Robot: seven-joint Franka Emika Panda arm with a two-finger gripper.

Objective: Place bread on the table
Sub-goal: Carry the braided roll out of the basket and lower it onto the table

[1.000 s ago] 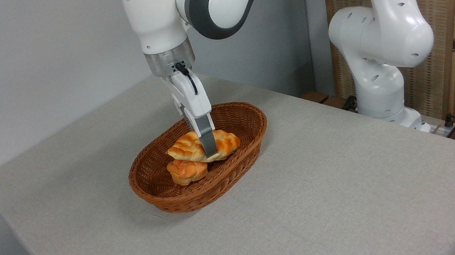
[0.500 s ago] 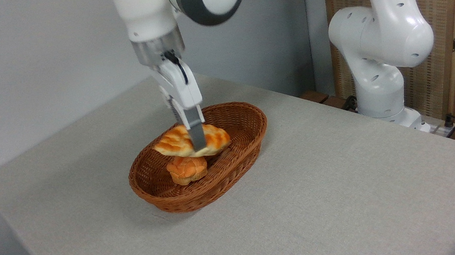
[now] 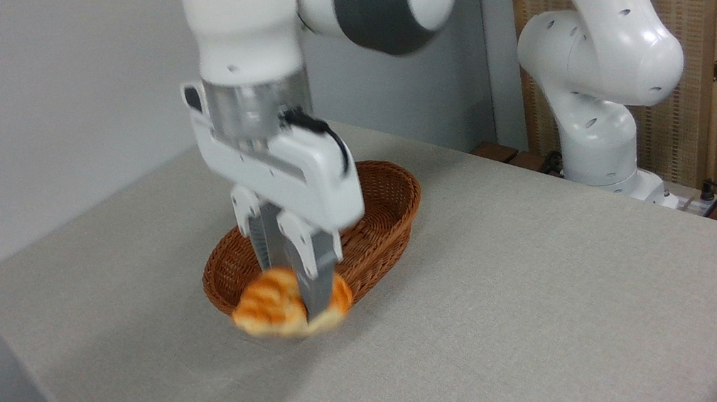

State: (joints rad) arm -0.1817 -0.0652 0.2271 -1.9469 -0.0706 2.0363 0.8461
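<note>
The gripper (image 3: 306, 303) is hanging fingers-down in front of the basket (image 3: 395, 206), with the fingers (image 3: 316, 287) pinching the bread (image 3: 271, 308) between them. The bread is blurred, showing golden-orange with pale stripes, and it is covering the basket's near rim in the picture. Whether it is hanging over that rim or just outside it cannot be told from this view. A faint shadow is lying on the table (image 3: 528, 318) right below the bread, so it is not resting on the cloth. The basket is sitting on the table behind the gripper, its far rim and right wall showing past the gripper body. The arm (image 3: 603, 61) is rising at the table's edge to the right of the basket.
</note>
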